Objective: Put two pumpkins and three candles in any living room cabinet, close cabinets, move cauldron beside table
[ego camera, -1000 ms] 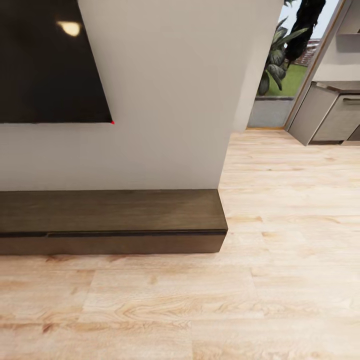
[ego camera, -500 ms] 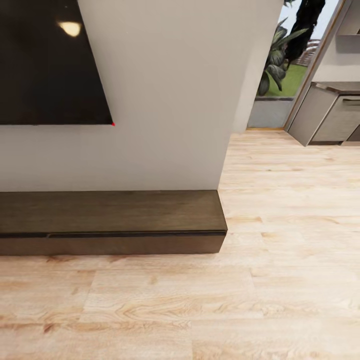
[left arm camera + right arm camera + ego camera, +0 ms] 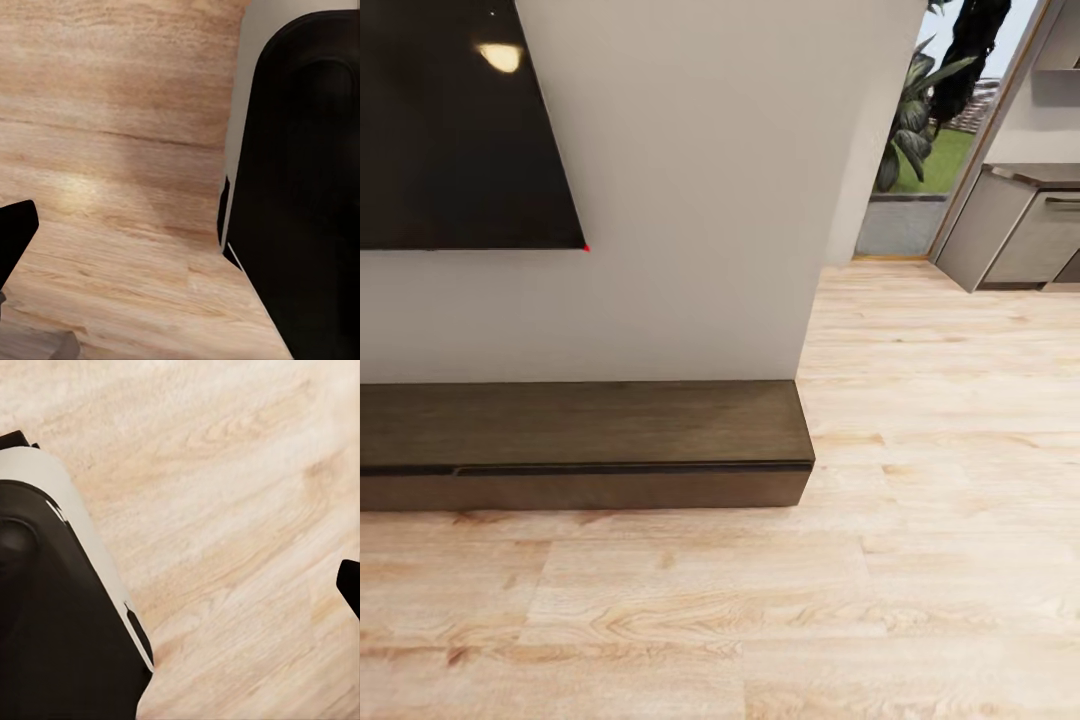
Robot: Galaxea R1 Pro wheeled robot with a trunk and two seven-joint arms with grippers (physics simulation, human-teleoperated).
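**Cabinet found shut against wall; grippers open**

The cabinet (image 3: 580, 445) lay low on the wood floor (image 3: 760, 620), touching the white wall (image 3: 700, 200) below the dark screen (image 3: 450, 120); its long axis ran left to right across the head view, its drawer front facing the camera and flush; its right end stopped at the wall's corner. Both grippers' fingers were apart.

White wall (image 3: 700, 200) — dark screen (image 3: 450, 130) mounted — above pale wood floor (image 3: 760, 620).
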